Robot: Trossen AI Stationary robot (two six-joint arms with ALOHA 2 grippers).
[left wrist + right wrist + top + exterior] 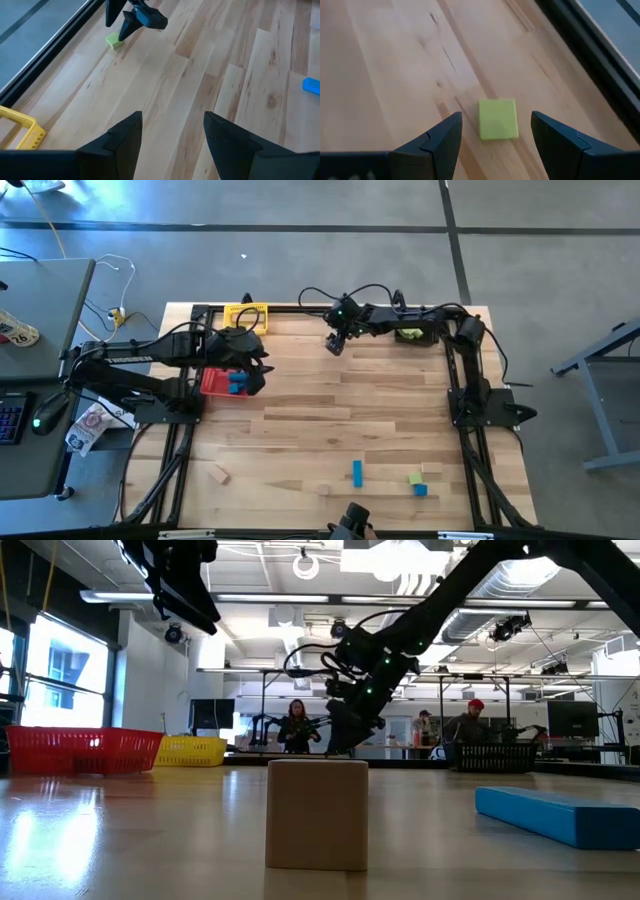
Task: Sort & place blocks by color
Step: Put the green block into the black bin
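A light green block (497,118) lies flat on the wooden table near its far edge. My right gripper (496,116) hangs open just above it, one finger to each side, touching nothing; it also shows in the high view (333,345) and the left wrist view (135,17). My left gripper (262,370) waits open over the red basket (212,385), which holds blue blocks (237,385). Near the front edge lie a blue bar (357,472), tan blocks (219,475), a green block (415,478) and a blue block (420,490).
A yellow basket (245,315) stands at the far edge, left of the right gripper. A black basket (415,333) with green blocks sits at the far right. The dark table frame (590,45) runs close beside the green block. People stand in the room beyond the table.
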